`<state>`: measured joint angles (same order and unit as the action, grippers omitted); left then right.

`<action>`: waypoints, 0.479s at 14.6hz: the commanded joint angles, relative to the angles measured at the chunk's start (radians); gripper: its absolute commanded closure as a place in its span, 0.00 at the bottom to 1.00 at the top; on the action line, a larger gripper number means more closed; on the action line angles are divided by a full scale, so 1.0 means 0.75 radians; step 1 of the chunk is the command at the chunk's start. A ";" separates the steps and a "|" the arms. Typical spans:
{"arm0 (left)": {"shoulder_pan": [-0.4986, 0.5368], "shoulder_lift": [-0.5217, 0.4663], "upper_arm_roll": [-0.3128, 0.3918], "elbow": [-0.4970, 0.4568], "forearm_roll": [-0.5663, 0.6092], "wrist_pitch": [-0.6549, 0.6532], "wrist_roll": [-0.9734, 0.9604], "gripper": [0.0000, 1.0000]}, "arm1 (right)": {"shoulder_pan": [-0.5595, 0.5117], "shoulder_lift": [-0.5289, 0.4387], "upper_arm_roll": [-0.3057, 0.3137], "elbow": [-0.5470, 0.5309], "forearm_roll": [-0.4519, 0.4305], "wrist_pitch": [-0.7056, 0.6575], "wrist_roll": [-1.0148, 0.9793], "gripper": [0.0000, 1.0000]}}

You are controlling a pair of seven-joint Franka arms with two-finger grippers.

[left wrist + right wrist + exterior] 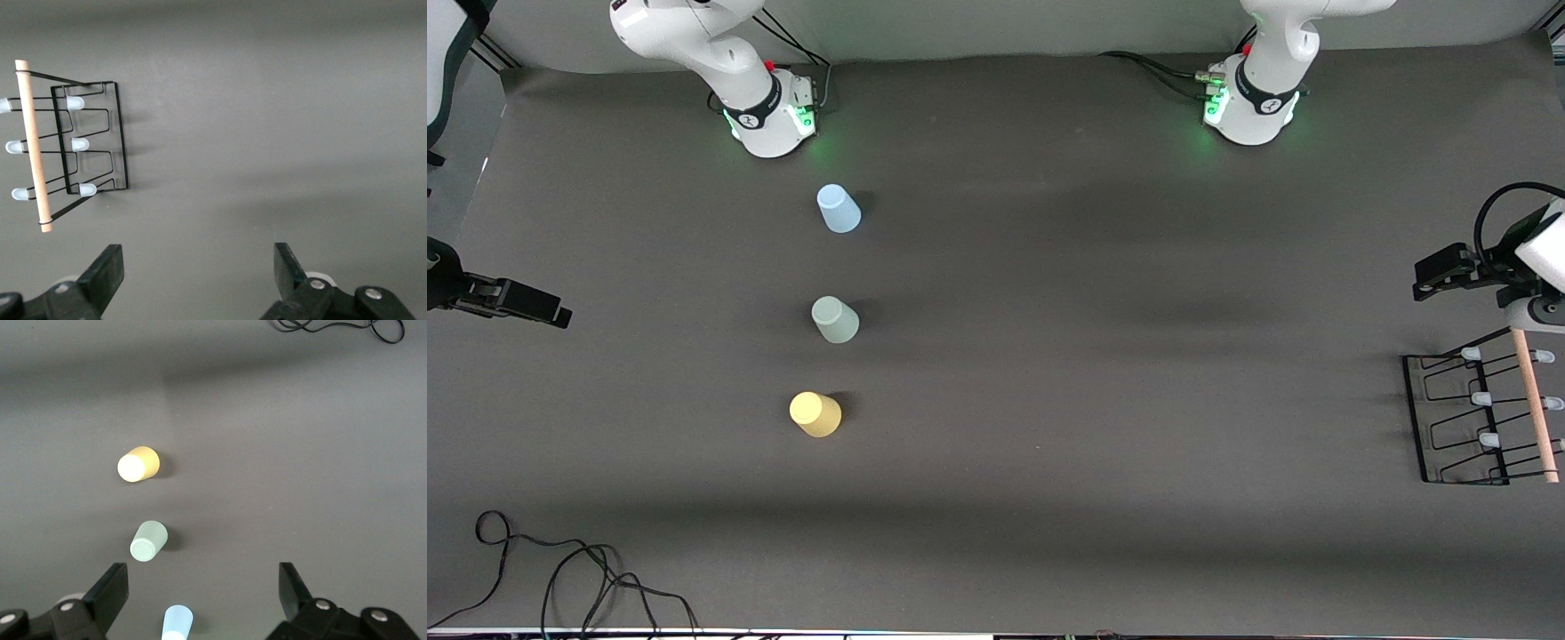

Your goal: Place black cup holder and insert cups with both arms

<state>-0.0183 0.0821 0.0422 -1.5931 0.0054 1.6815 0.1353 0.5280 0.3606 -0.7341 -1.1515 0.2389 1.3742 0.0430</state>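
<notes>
The black cup holder [1415, 418] lies at the left arm's end of the table, its pale wooden rod [1534, 404] running along it. The left wrist view shows the same cup holder [122, 133] with pale-tipped pegs. Three cups stand upside down in a row toward the right arm's end: light blue [839, 209] nearest that base, grey-green [835, 320] in the middle, yellow [815, 414] nearest the front camera. My left gripper [1432, 276] [197, 267] hangs open over the mat beside the holder. My right gripper [551, 311] [202, 587] hangs open over the right arm's end, apart from the cups [148, 541].
A loose black cable [560, 569] [340, 328] lies at the table's front corner by the right arm's end. The two green-lit bases [769, 116] [1254, 107] stand along the back edge. Dark mat [1103, 356] stretches between cups and holder.
</notes>
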 commanded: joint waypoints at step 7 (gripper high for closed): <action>-0.008 -0.005 0.007 0.013 0.005 -0.008 -0.060 0.00 | 0.000 -0.006 -0.001 0.018 0.003 -0.022 -0.008 0.00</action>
<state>-0.0176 0.0821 0.0452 -1.5877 0.0054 1.6862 0.1066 0.5279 0.3606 -0.7341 -1.1515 0.2389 1.3722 0.0430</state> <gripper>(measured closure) 0.000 0.000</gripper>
